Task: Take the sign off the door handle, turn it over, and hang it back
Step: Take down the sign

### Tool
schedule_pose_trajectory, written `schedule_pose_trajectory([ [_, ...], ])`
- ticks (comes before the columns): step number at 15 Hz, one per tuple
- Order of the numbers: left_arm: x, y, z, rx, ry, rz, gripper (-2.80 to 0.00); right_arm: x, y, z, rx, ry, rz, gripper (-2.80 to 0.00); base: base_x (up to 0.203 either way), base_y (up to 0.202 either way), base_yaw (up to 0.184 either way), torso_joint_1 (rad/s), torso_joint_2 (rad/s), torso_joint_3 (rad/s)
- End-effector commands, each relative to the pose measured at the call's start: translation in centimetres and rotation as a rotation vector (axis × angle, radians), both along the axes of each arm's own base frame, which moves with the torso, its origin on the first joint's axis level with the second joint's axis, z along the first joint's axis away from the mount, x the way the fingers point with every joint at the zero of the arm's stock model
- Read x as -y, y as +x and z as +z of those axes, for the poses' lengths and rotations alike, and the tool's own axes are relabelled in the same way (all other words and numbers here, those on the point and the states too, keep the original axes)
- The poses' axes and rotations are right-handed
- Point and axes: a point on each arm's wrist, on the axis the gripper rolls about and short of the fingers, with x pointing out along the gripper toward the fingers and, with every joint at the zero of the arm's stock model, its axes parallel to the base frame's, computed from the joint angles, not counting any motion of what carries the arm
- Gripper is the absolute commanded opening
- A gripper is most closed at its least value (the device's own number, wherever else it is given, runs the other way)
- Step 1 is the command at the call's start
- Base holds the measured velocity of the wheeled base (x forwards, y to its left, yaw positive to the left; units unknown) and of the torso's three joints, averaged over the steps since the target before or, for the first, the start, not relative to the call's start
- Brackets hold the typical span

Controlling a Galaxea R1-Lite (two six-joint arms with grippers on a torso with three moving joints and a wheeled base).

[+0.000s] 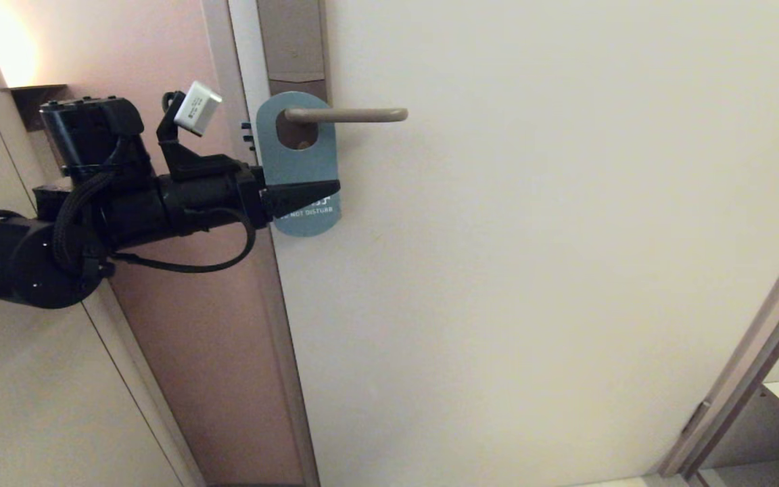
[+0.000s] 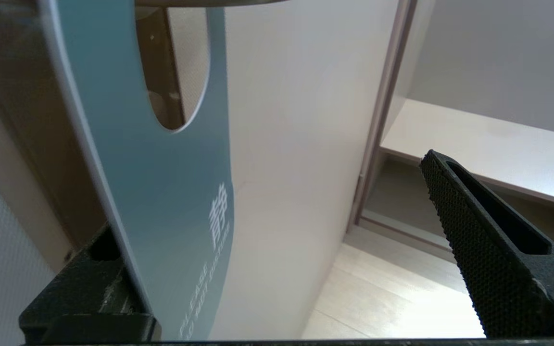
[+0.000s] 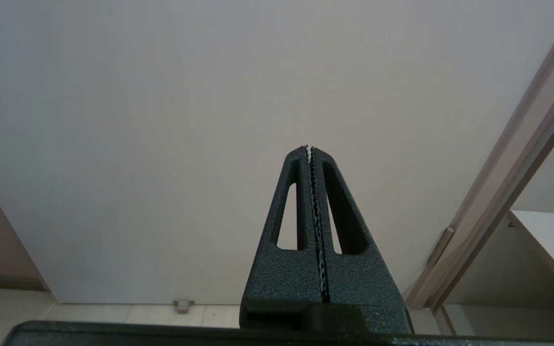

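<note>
In the head view, the sign (image 1: 298,169) is hanging blue side out on the door handle (image 1: 349,116), the left end effector (image 1: 301,196) reaching in from nine o'clock. In the left wrist view its fingers (image 2: 479,240) are gaping wide, straddling the sign's edge; nothing looks done yet. In the right wrist view, the right end effector (image 3: 309,149) is idling, pressed closed and empty.

Sign (image 1: 298,169) hangs on door handle (image 1: 352,116); left gripper (image 1: 308,193) reaches in from left, fingers astride sign's lower part

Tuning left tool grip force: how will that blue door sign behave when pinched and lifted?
The sign looks like a thin flat card: probably light, somewhat bendy. Its smooth face may slip in the open left tool. Hanging by its hole on the door handle, it will likely swing if nudged.
</note>
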Motion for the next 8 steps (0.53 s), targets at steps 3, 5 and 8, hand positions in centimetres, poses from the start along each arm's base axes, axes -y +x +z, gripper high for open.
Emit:
schedule_pose_trajectory([
  [3, 0.82, 0.62, -0.63, 0.003, -0.007, 0.016, 0.0, 0.0, 0.0, 0.0, 0.0, -0.001, 0.0, -2.8, 0.0, 0.0, 0.0, 0.0, 0.0, 0.0],
  [5, 0.89, 0.56, -0.59, 0.005, -0.008, 0.013, 0.0, 0.0, 0.0, 0.0, 0.0, -0.001, 0.0, -2.8, 0.0, 0.0, 0.0, 0.0, 0.0, 0.0],
  [8, 0.89, 0.53, -0.53, 0.008, -0.008, 0.013, 0.0, 0.0, 0.0, 0.0, 0.0, -0.001, -0.001, -2.8, 0.0, 0.0, 0.0, 0.0, 0.0, 0.0],
])
